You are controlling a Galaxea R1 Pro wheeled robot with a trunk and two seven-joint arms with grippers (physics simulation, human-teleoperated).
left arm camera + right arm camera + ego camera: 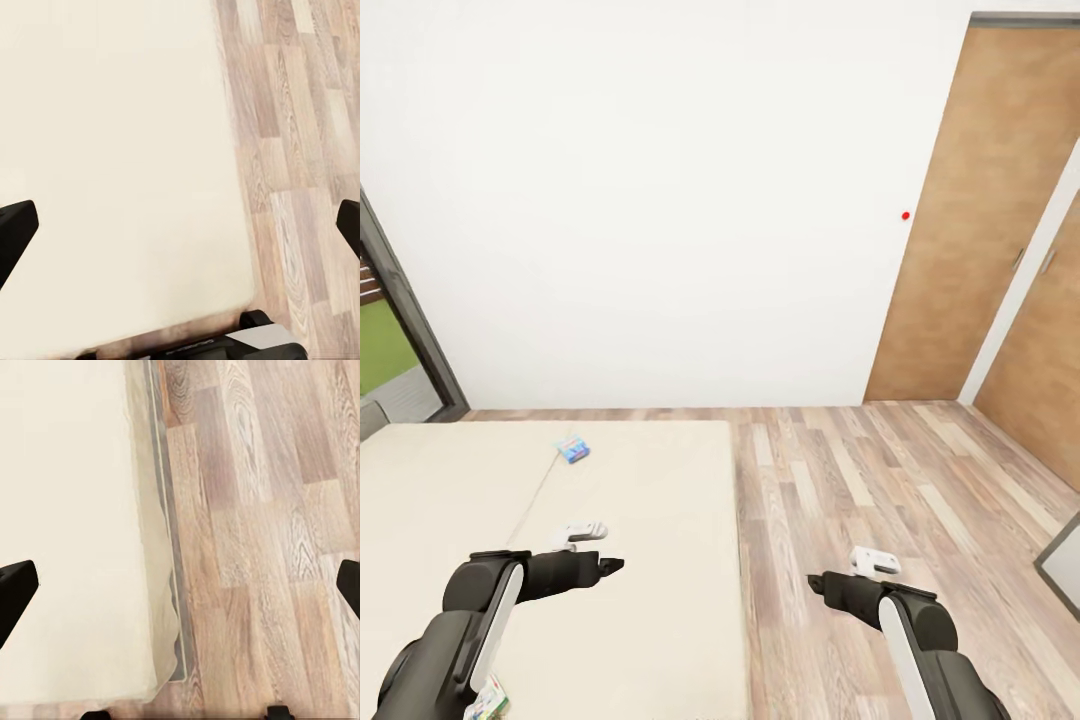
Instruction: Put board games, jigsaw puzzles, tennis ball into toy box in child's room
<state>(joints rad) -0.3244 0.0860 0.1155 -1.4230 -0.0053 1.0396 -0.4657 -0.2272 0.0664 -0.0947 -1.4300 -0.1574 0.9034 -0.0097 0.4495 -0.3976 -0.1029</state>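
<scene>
Bed (640,520): cream top, fills near-left; wood floor (860,480) to its right.
Blue board game (573,449): lies on bed, far side, ahead of your L arm.
Second board game (488,699): green-edged, near-left by your L forearm, partly hidden.
Left gripper (180,225): fingers wide apart, holds nothing, above bed's edge.
Right gripper (180,585): fingers apart, holds nothing, above the floor just beside the bed.
Doors (980,220): brown, far right.

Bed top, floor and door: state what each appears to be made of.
Bed: seemingly matte cream fabric, plain and unpatterned, with a soft draped edge in the right wrist view.
Floor: wood planks or wood-look laminate, with visible grain and staggered joints in mixed brown-grey tones.
Door: apparently smooth brown wood veneer with faint grain and a dark frame.
</scene>
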